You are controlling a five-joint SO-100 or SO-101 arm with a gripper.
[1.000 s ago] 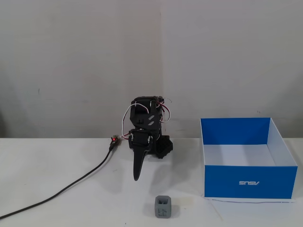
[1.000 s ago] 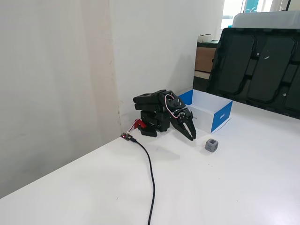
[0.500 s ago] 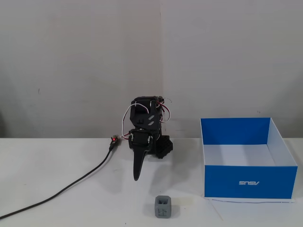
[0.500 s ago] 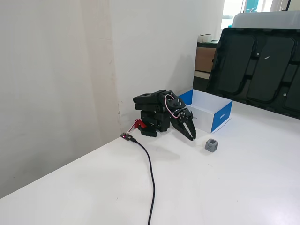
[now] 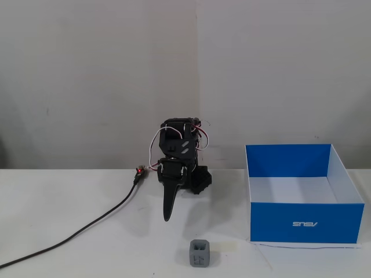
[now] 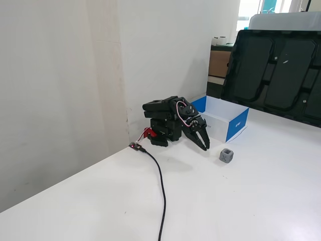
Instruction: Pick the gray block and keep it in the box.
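The gray block [image 5: 200,253] is a small cube with cut-out faces, standing on the white table near the front edge. It also shows in the other fixed view [image 6: 226,155]. The box [image 5: 307,223], blue outside and white inside, stands open and empty to the block's right; it also shows behind the arm [image 6: 236,126]. My black arm is folded low against the wall. My gripper [image 5: 167,215] points down at the table, empty, its jaws together. In a fixed view [image 6: 204,144] it hangs a short way left of the block, apart from it.
A black cable [image 5: 87,229] runs from the arm's base to the left front of the table and shows in the other view too [image 6: 161,186]. A large black panel [image 6: 276,70] stands beyond the table at the right. The wall is close behind the arm.
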